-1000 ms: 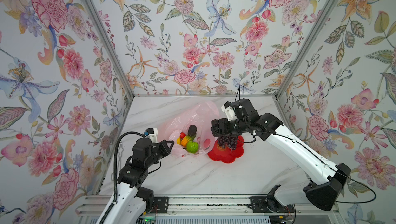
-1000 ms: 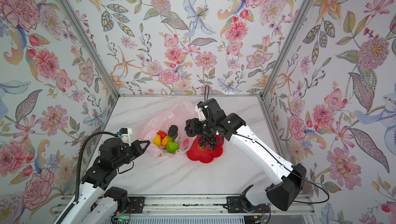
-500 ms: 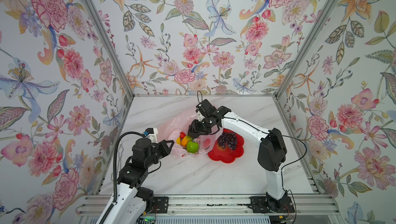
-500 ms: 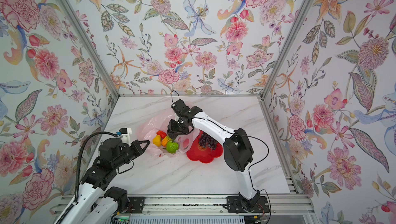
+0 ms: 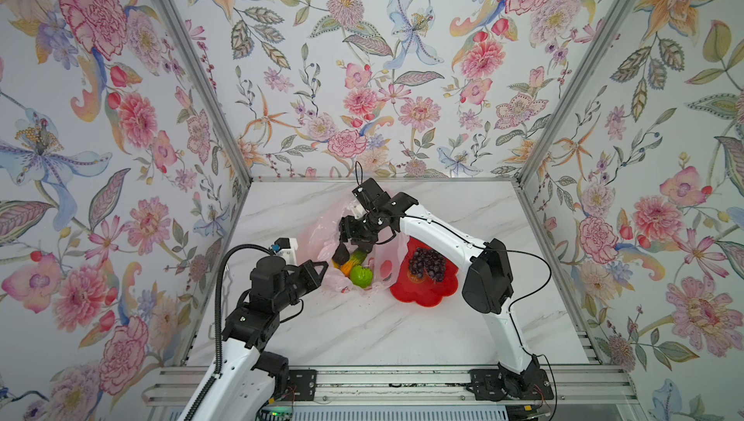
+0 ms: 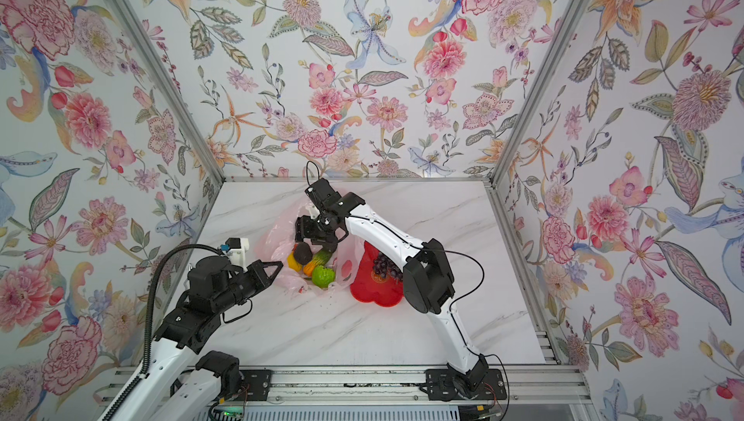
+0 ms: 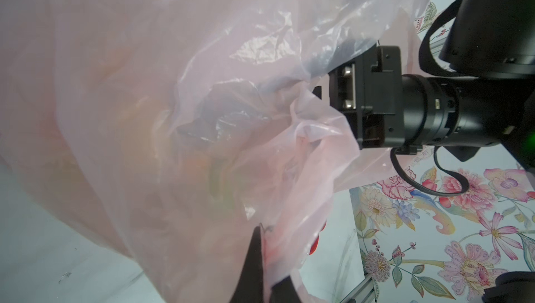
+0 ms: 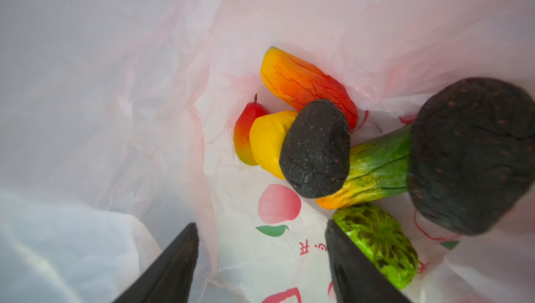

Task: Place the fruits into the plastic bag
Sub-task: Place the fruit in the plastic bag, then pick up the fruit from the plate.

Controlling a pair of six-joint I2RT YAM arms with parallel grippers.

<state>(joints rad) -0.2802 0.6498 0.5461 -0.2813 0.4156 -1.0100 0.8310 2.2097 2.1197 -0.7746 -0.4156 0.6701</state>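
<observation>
The pink plastic bag lies open at mid-table. My left gripper is shut on its near edge and holds it up. Above the mouth my right gripper is open, with only bag film between its fingers. Inside lie a black avocado, lemon, red apple, red-orange piece, mango and lime. A second avocado shows large beside the jaws, not gripped. Purple grapes sit on the dish.
The red flower-shaped dish stands just right of the bag, under the right arm's forearm. Floral walls close the marble table on three sides. A metal rail carrying both arm bases runs along the front edge.
My right gripper has swung from above the red dish leftward to over the bag's mouth, and its jaws have spread wider. The left arm has kept still, holding the bag's edge.
</observation>
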